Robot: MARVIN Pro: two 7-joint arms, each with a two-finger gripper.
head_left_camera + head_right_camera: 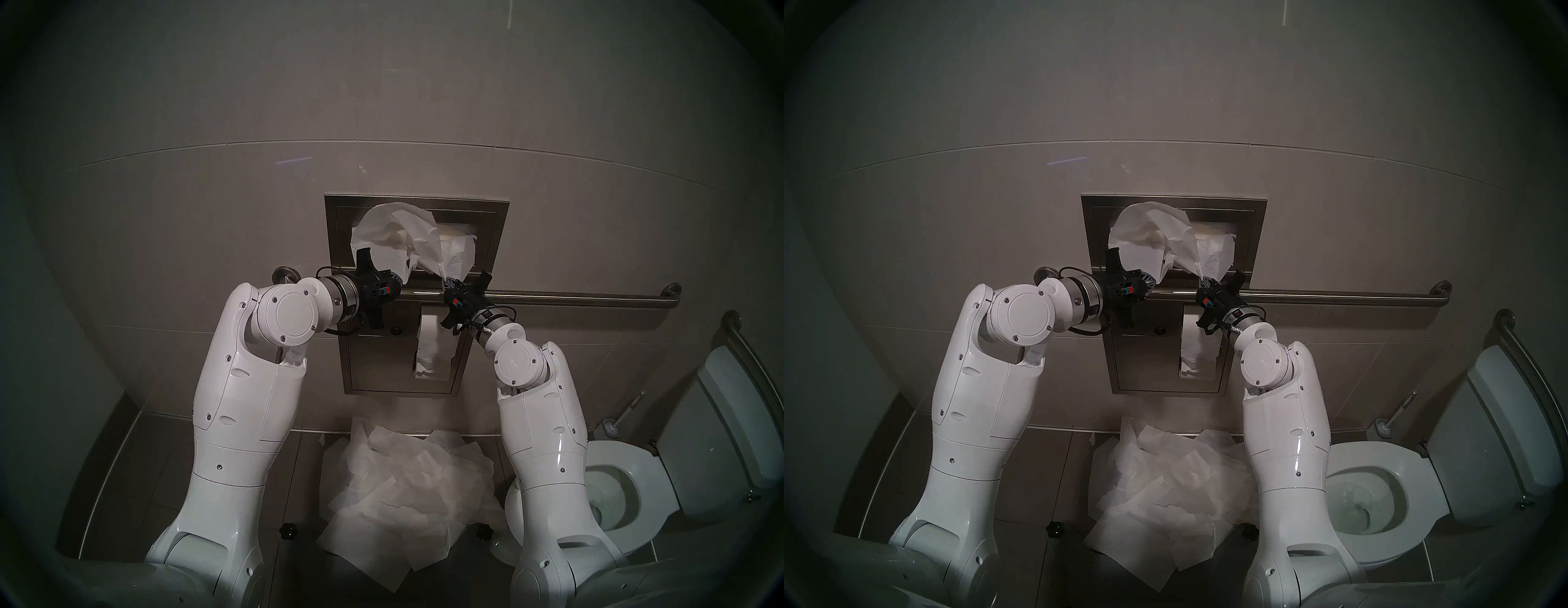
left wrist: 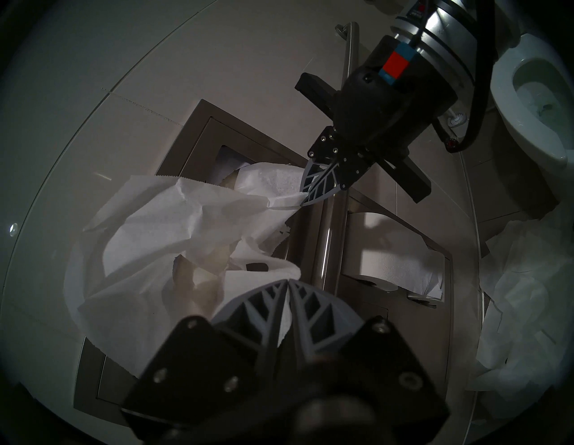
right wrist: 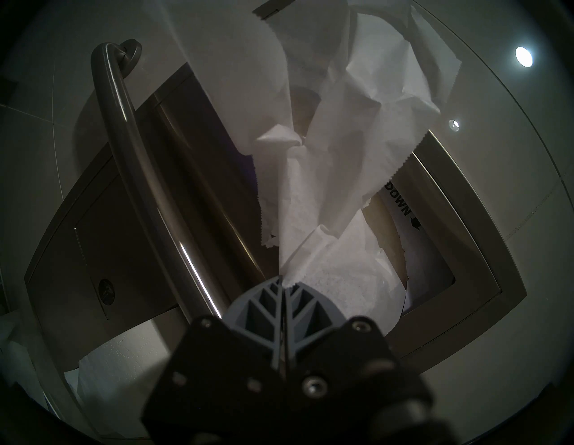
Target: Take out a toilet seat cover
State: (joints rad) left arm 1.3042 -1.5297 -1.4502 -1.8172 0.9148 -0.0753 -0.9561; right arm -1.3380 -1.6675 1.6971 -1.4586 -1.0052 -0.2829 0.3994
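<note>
A wrinkled white toilet seat cover [image 1: 394, 229] [image 1: 1149, 229] hangs half out of the upper opening of a steel wall dispenser [image 1: 333, 237]. My left gripper [image 1: 399, 277] [image 2: 287, 282] holds its lower left part, fingertips together with paper showing between the fingers. My right gripper [image 1: 449, 282] [image 3: 284, 281] [image 2: 302, 202] is shut on a twisted lower corner of the same cover [image 3: 326, 139] [image 2: 174, 223], just above the grab bar. Both grippers are close together in front of the dispenser.
A steel grab bar [image 1: 572, 297] runs across the dispenser below the opening. A toilet paper roll [image 1: 432, 344] sits in the lower compartment. Several loose sheets [image 1: 403, 488] lie piled on the floor between my arms. A toilet [image 1: 636, 475] and brush [image 1: 611, 429] stand at the right.
</note>
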